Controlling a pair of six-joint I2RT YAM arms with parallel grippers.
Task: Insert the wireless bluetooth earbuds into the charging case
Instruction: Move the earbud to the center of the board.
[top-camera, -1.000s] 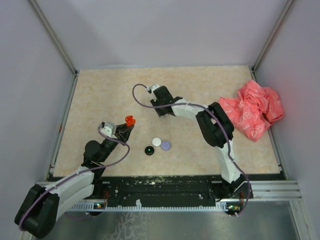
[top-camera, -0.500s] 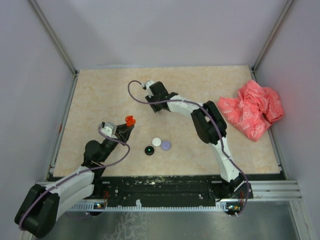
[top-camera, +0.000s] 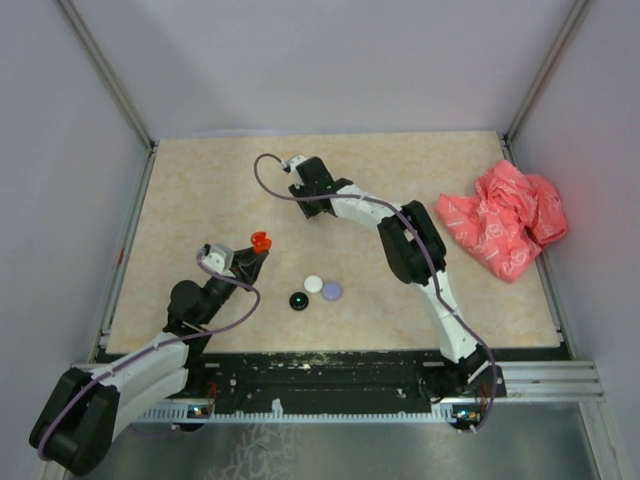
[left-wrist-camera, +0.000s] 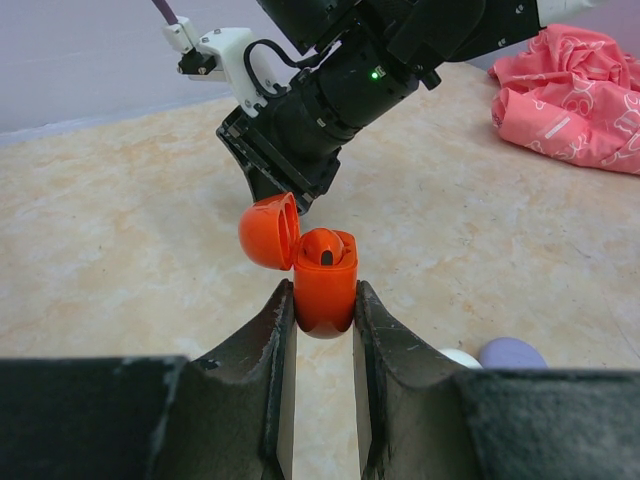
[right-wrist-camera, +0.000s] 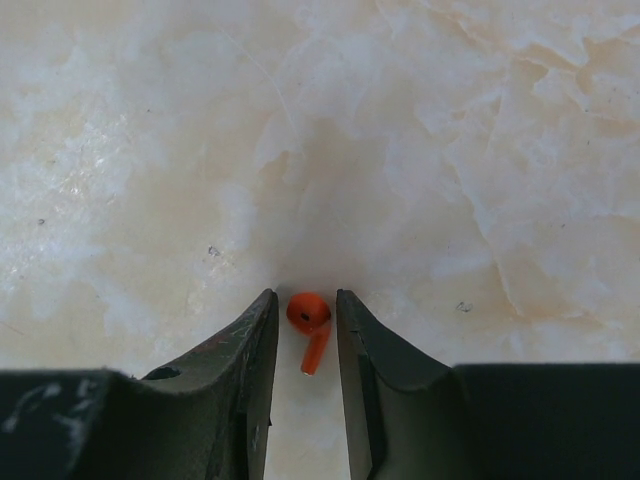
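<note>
Since a second ago my right arm (top-camera: 400, 235) has swung leftward and farther across the beige marbled bench (right-wrist-camera: 450, 150). My right end effector (right-wrist-camera: 303, 298) straddles the tiny orange-red stemmed earbud (right-wrist-camera: 309, 320), with its fingers close on either side; whether it is gripping, I cannot tell. My left end effector (left-wrist-camera: 323, 300) clenches the open orange-red plastic charging case (left-wrist-camera: 325, 278).

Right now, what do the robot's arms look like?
The left arm and right arm are white with chunky black joints, each trailing a purple cable. The left gripper and right gripper each have two dark scuffed fingers. A tiny green light glows on the right wrist.
</note>
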